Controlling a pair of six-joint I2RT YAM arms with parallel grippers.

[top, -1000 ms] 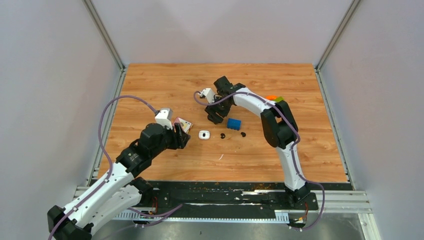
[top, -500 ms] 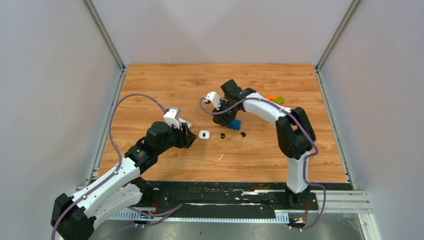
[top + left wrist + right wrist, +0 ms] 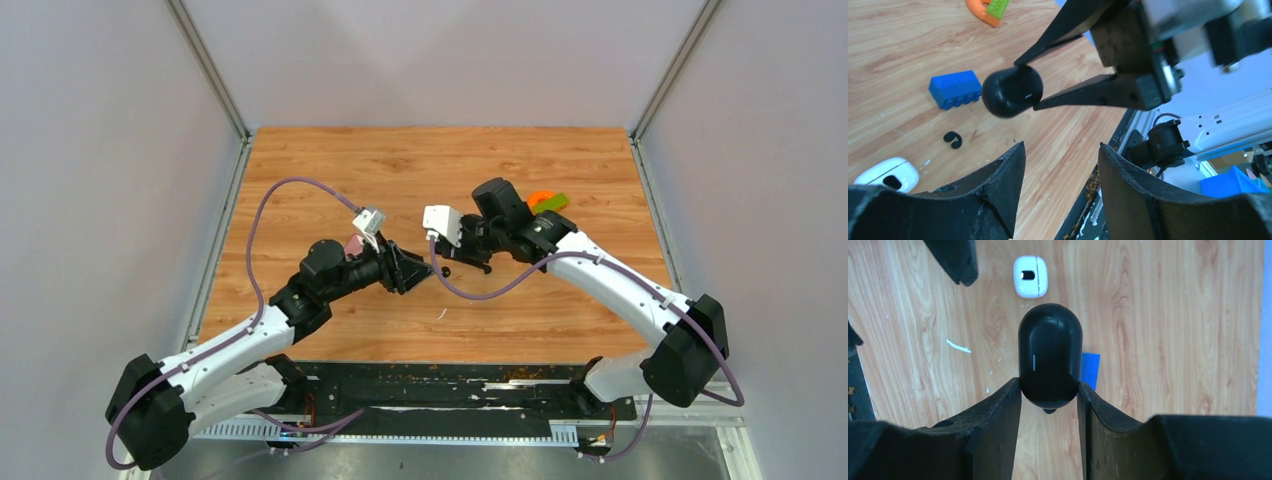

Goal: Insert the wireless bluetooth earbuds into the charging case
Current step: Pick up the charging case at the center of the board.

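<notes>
My right gripper point(image 3: 1049, 382) is shut on a black rounded charging case point(image 3: 1050, 355) with a small light line, held above the table. The case also shows in the left wrist view point(image 3: 1012, 91). A white bean-shaped case point(image 3: 1030, 276) with a dark oval spot lies on the wood; it also shows in the left wrist view point(image 3: 888, 174). A small black earbud point(image 3: 952, 140) lies near it. In the top view two black specks point(image 3: 445, 271) point(image 3: 487, 267) lie below the right gripper point(image 3: 470, 240). My left gripper point(image 3: 1062, 145) is open and empty, facing the case; in the top view it point(image 3: 425, 272) hides the white case.
A blue block point(image 3: 955, 88) sits on the table beyond the black earbud, partly behind the case in the right wrist view point(image 3: 1091, 367). An orange and green toy point(image 3: 545, 200) lies at the back right. A thin white sliver point(image 3: 958, 346) lies on the wood.
My right arm has swung right and toward the front, carrying the black case over the earbuds. My left arm has stretched right toward the middle, and its gripper now covers the white case.
</notes>
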